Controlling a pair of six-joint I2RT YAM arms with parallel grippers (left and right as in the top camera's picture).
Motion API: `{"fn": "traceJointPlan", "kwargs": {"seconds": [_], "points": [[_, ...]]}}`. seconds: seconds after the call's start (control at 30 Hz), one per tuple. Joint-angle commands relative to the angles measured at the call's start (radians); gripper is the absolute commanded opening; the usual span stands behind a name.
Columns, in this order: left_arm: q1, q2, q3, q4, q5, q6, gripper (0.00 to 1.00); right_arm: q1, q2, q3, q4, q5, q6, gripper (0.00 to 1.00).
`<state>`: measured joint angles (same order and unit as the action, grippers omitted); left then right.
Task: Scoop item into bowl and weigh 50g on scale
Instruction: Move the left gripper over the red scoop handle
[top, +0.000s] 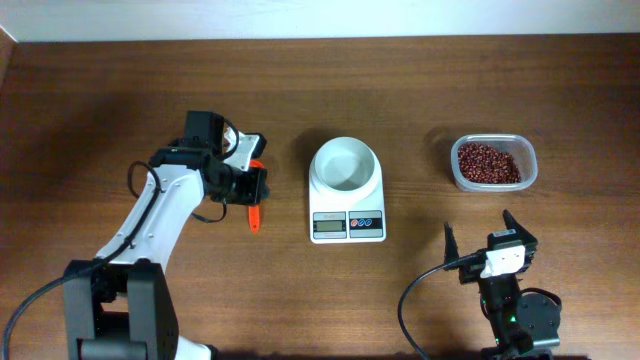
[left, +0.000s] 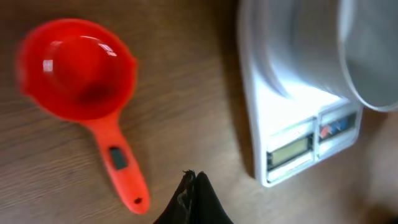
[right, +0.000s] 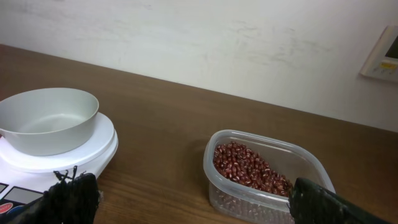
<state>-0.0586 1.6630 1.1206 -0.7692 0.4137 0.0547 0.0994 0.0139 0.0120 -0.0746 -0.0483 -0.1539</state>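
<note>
Presently left tool pressed together beside scoop; right tool spread near tub edge.

From above we look straight down on the whole table, from well away. From the left wrist we look down, very near, on the red scoop and the scale. From the right wrist we look low across the table toward the wall. All three views share the scale and the bowl.

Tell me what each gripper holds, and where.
Nothing. Left gripper is shut empty beside the scoop; right gripper is open and empty.
</note>
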Motion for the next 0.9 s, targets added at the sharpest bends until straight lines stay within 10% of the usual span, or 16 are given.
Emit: {"fn": "traceJointPlan", "kwargs": {"seconds": [0.0, 0.87], "points": [[0.0, 0.009, 0.013, 0.015, -0.123, -0.075, 0.0, 0.005, -0.006, -0.006, -0.003, 0.008, 0.004, 0.99], [-0.098, 0.123, -0.047, 0.316, -0.45, -0.197, 0.0, 0.005, -0.006, -0.006, -0.003, 0.008, 0.004, 0.99]]}}
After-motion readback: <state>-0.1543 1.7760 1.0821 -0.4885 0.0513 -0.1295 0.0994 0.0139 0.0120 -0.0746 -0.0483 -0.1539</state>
